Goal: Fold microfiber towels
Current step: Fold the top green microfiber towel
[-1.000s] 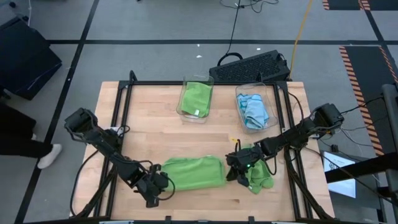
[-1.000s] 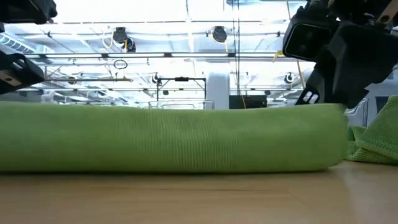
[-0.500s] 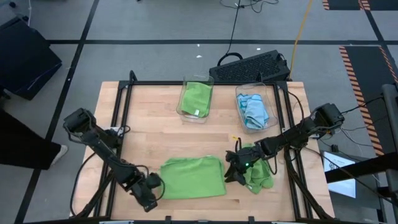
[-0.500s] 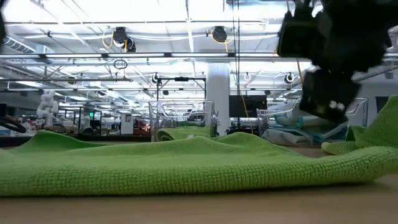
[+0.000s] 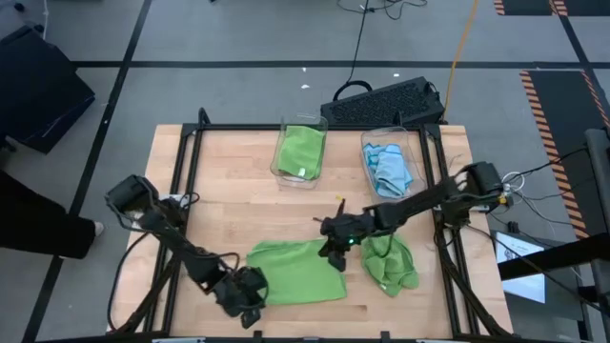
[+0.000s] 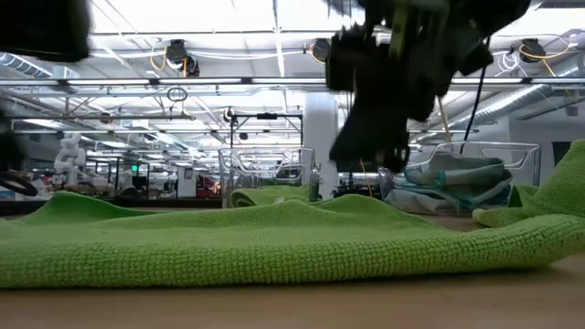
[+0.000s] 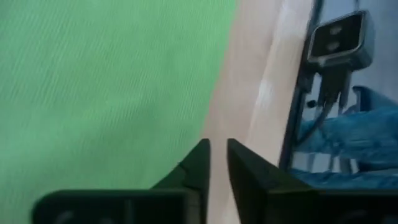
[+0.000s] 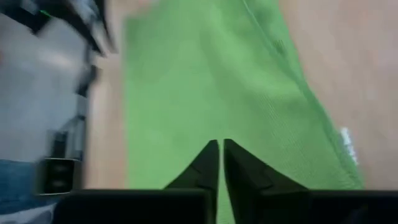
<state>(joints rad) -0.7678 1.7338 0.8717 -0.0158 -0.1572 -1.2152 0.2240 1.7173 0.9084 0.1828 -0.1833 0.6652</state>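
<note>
Towel: the green towel (image 5: 295, 272) lies flat at the front of the counter (image 5: 238, 191).
Left fingers (image 5: 250, 292): nearly shut at its front-left corner, holding nothing.
Right fingers (image 5: 332, 250): shut at its back-right corner, grip unclear.
Risk: corners may slip and the fold goes crooked.

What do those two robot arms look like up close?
Both arms are dark, thin and jointed, with black cables along them. The left claw and right claw each end in two black wedge-shaped fingers. A small green light glows near the right wrist.
</note>
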